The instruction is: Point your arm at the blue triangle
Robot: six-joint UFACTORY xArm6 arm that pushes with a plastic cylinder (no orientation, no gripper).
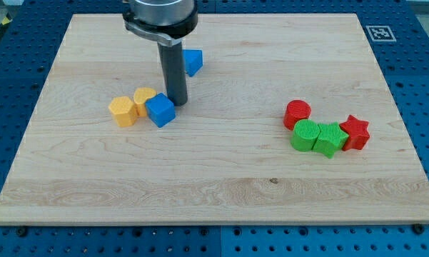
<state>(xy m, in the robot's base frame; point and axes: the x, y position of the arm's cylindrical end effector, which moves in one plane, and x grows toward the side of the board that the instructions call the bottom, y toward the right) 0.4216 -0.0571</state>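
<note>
The blue triangle point(192, 62) lies near the view's top, partly hidden behind my rod. My tip point(176, 103) rests on the board just below it, touching or nearly touching the upper right of a blue cube point(160, 110). Two yellow blocks sit left of the cube: one point(122, 111) further left, the other point(143, 99) right against the cube.
At the view's right is a cluster: a red cylinder point(297, 113), a green cylinder point(305, 135), a green block point(330, 138) and a red star point(355, 131). The wooden board point(214, 185) sits on a blue perforated table.
</note>
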